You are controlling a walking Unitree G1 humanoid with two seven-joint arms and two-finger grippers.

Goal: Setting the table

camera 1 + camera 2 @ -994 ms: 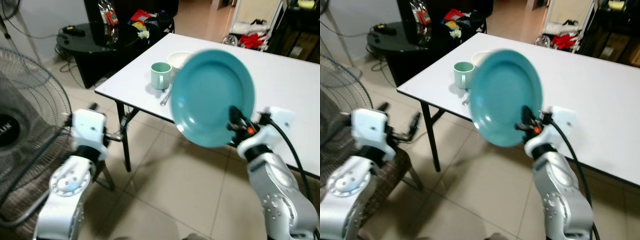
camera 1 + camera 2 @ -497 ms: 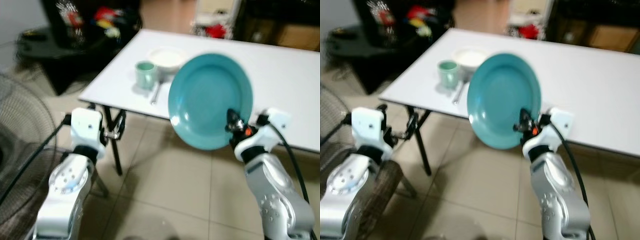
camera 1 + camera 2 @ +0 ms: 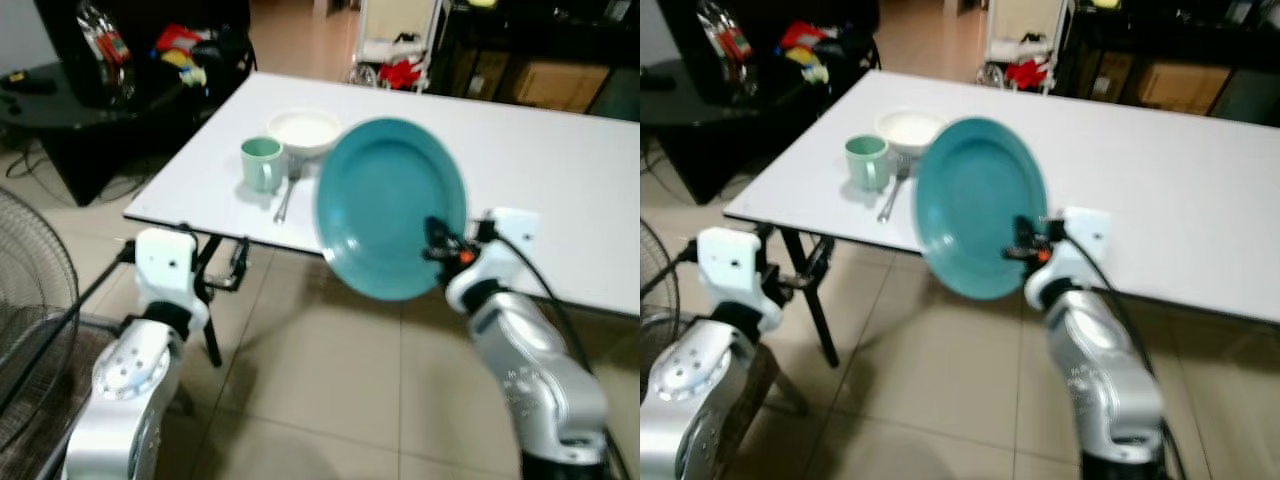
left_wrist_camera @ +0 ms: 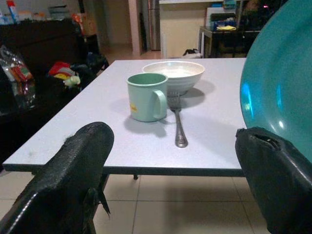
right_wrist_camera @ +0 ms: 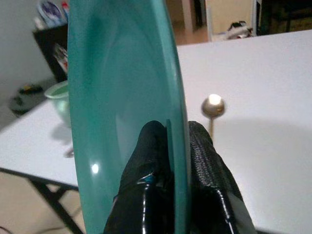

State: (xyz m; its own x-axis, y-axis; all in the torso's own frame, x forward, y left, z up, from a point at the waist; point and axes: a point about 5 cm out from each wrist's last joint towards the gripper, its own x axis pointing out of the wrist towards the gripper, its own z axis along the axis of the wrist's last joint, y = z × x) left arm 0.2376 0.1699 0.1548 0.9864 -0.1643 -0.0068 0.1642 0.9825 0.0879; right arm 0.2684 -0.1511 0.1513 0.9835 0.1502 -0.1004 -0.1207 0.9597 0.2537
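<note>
Now your right pincer point(image 3: 437, 243) grips the teal plate point(image 3: 385, 205) on edge before the surface point(image 3: 570, 170); left pincer point(image 4: 175, 180) gapes empty. Next, tilt it flat beside the mug point(image 3: 261, 165).

Silver arms, white wrist boxes, black cables (seemingly an orange wrist light).

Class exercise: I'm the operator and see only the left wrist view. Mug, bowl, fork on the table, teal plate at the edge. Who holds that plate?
Observer: The right claw, pinching the teal plate at its rim.
Operator: Is the plate lying flat?
Observer: No, it stands nearly upright, in front of the white table.
Operator: Anything else on the table?
Observer: A spoon lies beyond the plate.
</note>
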